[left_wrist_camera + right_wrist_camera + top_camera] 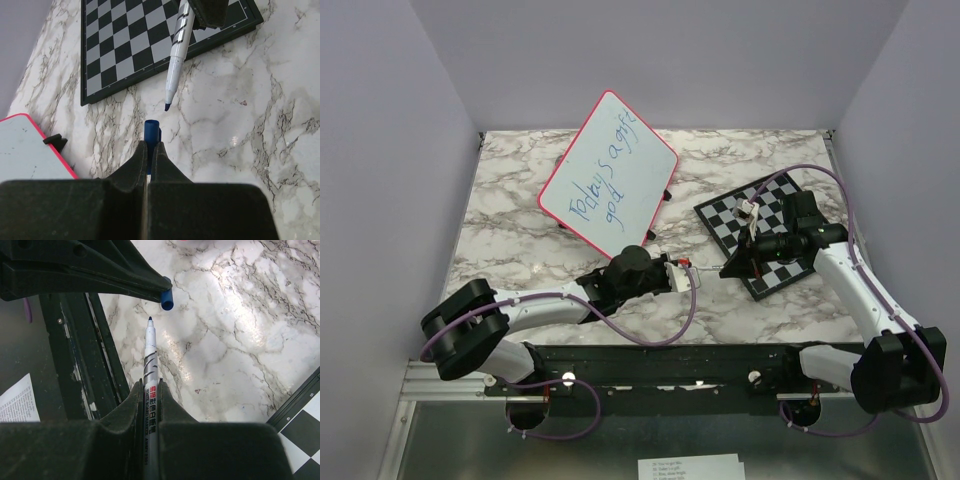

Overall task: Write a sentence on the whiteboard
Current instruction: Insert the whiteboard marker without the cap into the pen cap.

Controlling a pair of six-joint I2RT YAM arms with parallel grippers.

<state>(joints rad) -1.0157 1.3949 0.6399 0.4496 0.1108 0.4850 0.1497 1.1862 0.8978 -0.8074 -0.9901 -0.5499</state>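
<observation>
The whiteboard [620, 150] with a pink-red rim stands tilted at the table's back middle; its corner shows in the left wrist view [25, 147]. The sentence [603, 172] in blue reads roughly "Today's a gift" with "god" beneath. My right gripper [151, 385] is shut on the uncapped white marker [151, 352], tip pointing left. My left gripper [151, 146] is shut on the blue cap [151, 131]. The cap's open end faces the marker tip [167, 106], a short gap apart. Both grippers [685, 268] [732, 266] meet in front of the board, above the marble.
A black-and-white chessboard [775, 228] lies at the right, under my right arm; it also shows in the left wrist view [125, 45]. The black base rail [75, 340] runs along the near edge. A printed sheet [17, 402] lies below it.
</observation>
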